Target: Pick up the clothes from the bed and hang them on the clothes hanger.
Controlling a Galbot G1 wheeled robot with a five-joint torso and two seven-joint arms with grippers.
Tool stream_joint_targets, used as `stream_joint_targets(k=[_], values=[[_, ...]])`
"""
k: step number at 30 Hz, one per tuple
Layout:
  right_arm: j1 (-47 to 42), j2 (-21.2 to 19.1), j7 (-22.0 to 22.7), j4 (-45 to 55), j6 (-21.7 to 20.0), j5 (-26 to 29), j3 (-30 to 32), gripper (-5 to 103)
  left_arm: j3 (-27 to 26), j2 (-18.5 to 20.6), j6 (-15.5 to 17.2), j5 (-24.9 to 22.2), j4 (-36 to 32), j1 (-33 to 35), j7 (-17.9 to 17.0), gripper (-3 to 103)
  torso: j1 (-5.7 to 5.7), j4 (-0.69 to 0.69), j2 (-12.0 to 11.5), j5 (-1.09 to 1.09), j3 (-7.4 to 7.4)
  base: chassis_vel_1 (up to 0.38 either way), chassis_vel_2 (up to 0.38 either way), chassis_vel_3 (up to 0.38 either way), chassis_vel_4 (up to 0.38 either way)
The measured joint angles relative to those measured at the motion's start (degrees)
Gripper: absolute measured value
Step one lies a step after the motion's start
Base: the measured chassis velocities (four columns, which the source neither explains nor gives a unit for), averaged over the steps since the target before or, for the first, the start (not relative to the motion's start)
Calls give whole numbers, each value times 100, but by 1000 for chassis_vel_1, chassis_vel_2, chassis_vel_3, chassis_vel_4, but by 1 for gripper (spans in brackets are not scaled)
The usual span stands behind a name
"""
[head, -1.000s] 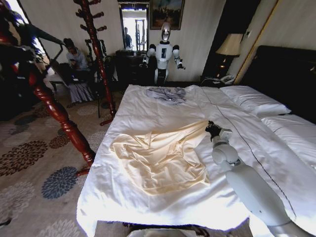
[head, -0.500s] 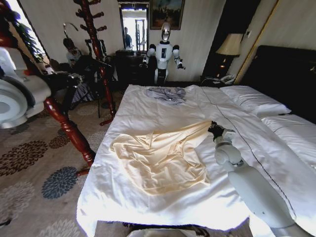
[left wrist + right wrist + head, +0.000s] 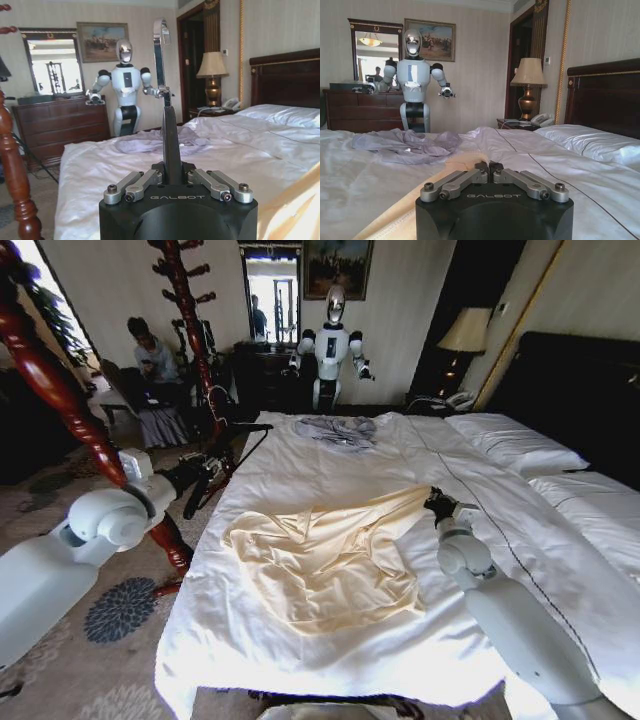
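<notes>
Left gripper, newly swung to 9 o'clock, clamps the thin dark silver-hooked hanger; right gripper, closed, pins the pale cream-yellow soft garment.

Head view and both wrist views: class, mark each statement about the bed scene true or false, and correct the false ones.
1. The left end effector is shut on the clothes hanger. True.
2. The cream clothes hang on the hanger. False: they lie spread on the bed.
3. The right end effector is low over the bed by the cream garment's edge. True.
4. The grey-blue garment lies on the carpet. False: it lies on the bed's far end.
5. The right end effector is wide open. False: its fingers are closed together.
</notes>
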Motion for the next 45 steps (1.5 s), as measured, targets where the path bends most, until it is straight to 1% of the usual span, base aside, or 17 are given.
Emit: stream_joint_targets(k=[3, 4, 6, 8, 10, 11, 13, 15, 18, 20, 24, 31, 33, 35, 38, 43, 45], values=[[-24, -1, -10, -54, 10, -64, 6, 1, 105, 41, -204, 142, 41, 172, 570, 16, 0, -1, 0, 0, 0, 0, 0, 0, 0], [-24, -1, -10, -54, 10, -64, 6, 1, 105, 41, -204, 142, 41, 172, 570, 16, 0, -1, 0, 0, 0, 0, 0, 0, 0], [-24, 0, -15, -86, 19, -90, 5, 1, 154, 106, -403, 303, 58, 247, 863, 16, 0, -3, 0, 1, 0, 0, 0, 0, 0], [6, 16, -21, -129, 27, -133, -45, 1, 183, 241, -701, 536, 92, 448, 1409, 16, 0, -2, 0, 2, 0, 0, 0, 0, 0], [23, 19, -24, -140, 29, -144, -64, 1, 194, 264, -747, 578, 106, 487, 1522, 16, 0, -1, 0, 2, 0, 0, 0, 0, 0], [93, 26, -43, -184, 40, -195, -135, 1, 257, 298, -856, 702, 170, 544, 1776, 16, -1, 1, 0, 1, -1, 0, 0, 0, 0], [213, 31, -79, -256, 63, -291, -250, 1, 363, 306, -941, 824, 244, 536, 2025, 16, -1, -2, 0, 0, 0, 0, 0, 0, 0], [289, 34, -94, -289, 77, -336, -312, 1, 424, 306, -965, 856, 265, 508, 2127, 16, 0, -2, 0, 0, 0, 0, 0, 0, 0], [670, 96, -117, -387, 108, -377, -622, 1, 822, 307, -1056, 983, 281, 280, 2504, 16, 0, -1, 0, 0, 0, 0, 0, 0, 0], [736, 116, -116, -401, 108, -377, -671, 1, 888, 307, -1068, 1010, 273, 246, 2545, 16, -1, -1, 1, 0, 0, 0, 0, 0, 0], [999, 214, -99, -464, 102, -409, -889, 1, 1354, 292, -1139, 1172, 193, -13, 2830, 16, 0, 1, 0, 1, 0, 0, 0, 0, 0], [1247, 207, -41, -246, 16, -346, -1118, 1, 1937, 66, -1222, 1303, 362, -454, 2889, 16, 0, -2, 0, -1, 0, 0, 0, 0, 0], [1345, 181, -59, -227, 18, -359, -1229, 1, 2311, -158, -1224, 1324, 515, -730, 2835, 16, 0, 4, 0, 1, 0, 0, 0, 0, 0], [1355, 155, -61, -171, 18, -331, -1242, 1, 2657, -375, -1223, 1319, 647, -974, 2790, 16, 0, -4, 0, -1, 0, 0, 0, 0, 0], [1360, 137, -58, -85, 16, -251, -1244, 1, 2960, -596, -1224, 1358, 823, -1168, 2764, 16, 0, -7, 0, 1, 0, 0, 0, 0, 0], [1428, 112, -59, 59, 8, -94, -1281, 1, 3107, -825, -1212, 1395, 1041, -1246, 2695, 16, 0, 4, 0, 0, 0, 0, 0, 0, 0], [1423, 66, -59, 125, 5, -39, -1278, 1, 3185, -963, -1212, 1454, 1211, -1291, 2667, 16, 0, -2, 0, 0, 0, 0, 0, 0, 0]])
